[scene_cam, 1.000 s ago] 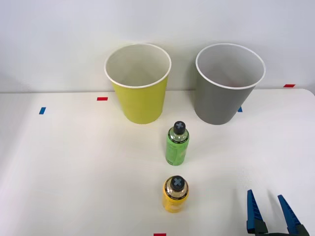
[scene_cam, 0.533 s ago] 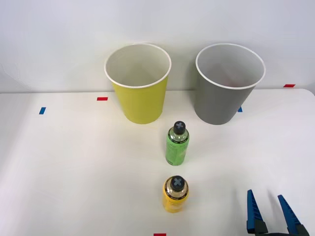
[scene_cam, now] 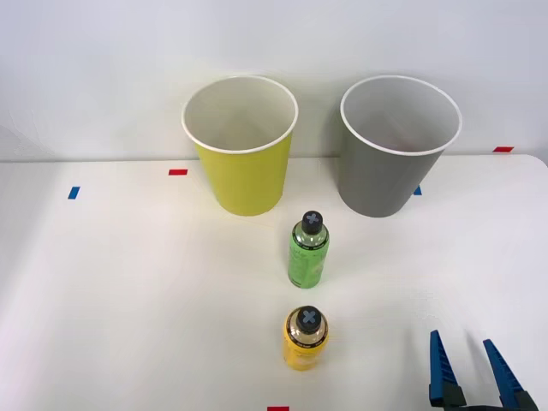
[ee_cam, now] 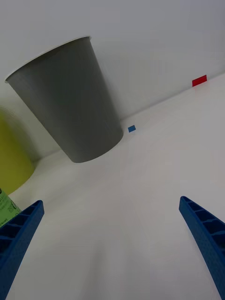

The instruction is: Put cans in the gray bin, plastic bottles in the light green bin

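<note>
Your right gripper (scene_cam: 473, 370) sits low at the near right corner of the white table (scene_cam: 128, 291), its two blue ribbed fingers (scene_cam: 439, 368) spread wide apart with nothing between them. In the wrist view the fingers (ee_cam: 206, 234) stand at the two corners, and only bare tabletop lies in the gap; they touch no object.

Both plastic bottles stand upright in the middle of the table, well to the left of your gripper. The yellow-labelled bottle (scene_cam: 306, 338) is the nearer one, black cap up. The translucent green bottle (scene_cam: 308, 251) stands behind it, farther from you and apart from it; a sliver of it (ee_cam: 7, 206) shows beside one finger in the wrist view.

At the back of the table, the light green bin (scene_cam: 242, 145) stands on the left and the gray bin (scene_cam: 394, 145) on the right, both upright, open mouths up, with a gap between them. The green bottle is just in front of that gap, nearer the light green bin. The gray bin (ee_cam: 70, 103) looms ahead of your wrist camera, with a blue tape mark (ee_cam: 131, 128) beside its base and a red tape mark (ee_cam: 199, 80) farther off.
</note>
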